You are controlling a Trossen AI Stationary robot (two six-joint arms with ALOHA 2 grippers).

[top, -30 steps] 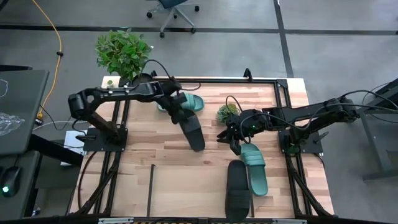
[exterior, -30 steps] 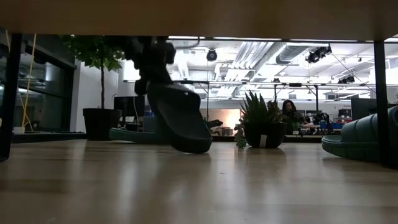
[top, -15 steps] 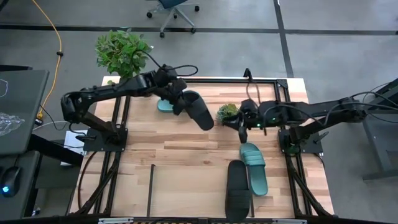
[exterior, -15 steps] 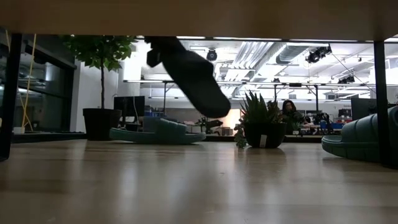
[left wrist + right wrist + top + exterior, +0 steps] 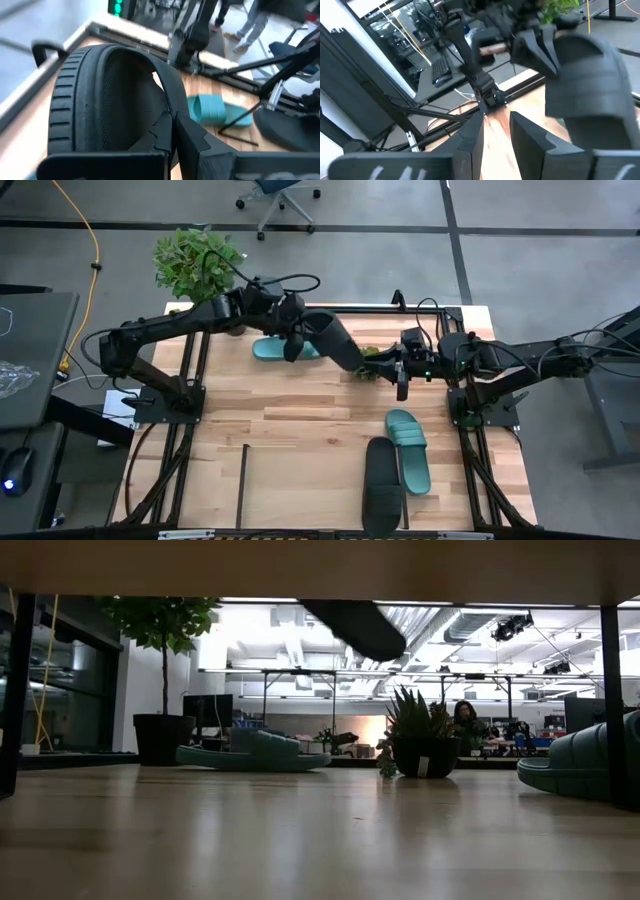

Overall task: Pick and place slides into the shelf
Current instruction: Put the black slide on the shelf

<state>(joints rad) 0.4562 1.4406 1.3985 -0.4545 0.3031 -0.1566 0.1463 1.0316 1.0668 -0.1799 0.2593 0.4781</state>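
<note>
My left gripper (image 5: 297,338) is shut on a black slide (image 5: 337,343) and carries it in the air over the table's far middle; the low view shows that slide (image 5: 357,626) high above the wood. My right gripper (image 5: 401,377) is open beside the small potted plant (image 5: 368,358), just right of the slide's free end. A teal slide (image 5: 284,349) lies sole-down near the far edge. Another teal slide (image 5: 410,450) and a second black slide (image 5: 383,486) lie side by side in the shelf (image 5: 300,480), the rod-framed wood at the near right. My left gripper pinches the black slide at the end nearest it, with one finger (image 5: 196,142) along the slide's side edge (image 5: 167,102). The slide is lifted clear and sticks out away from the fingers, toward the right arm, tilted with its free end (image 5: 358,363) lower.
Black frame rods (image 5: 243,475) run along the table's edges and across the near wood. A large potted plant (image 5: 196,262) stands off the far left corner. Bare wood shows in the middle and near left. People's legs show beyond the table in the left wrist view.
My left gripper has risen and swung toward the far right, carrying the black slide from hanging low over the table's middle up into the air, its free end turned from the near side toward the right arm. My right gripper has drawn back from the near teal slide toward the plant.
</note>
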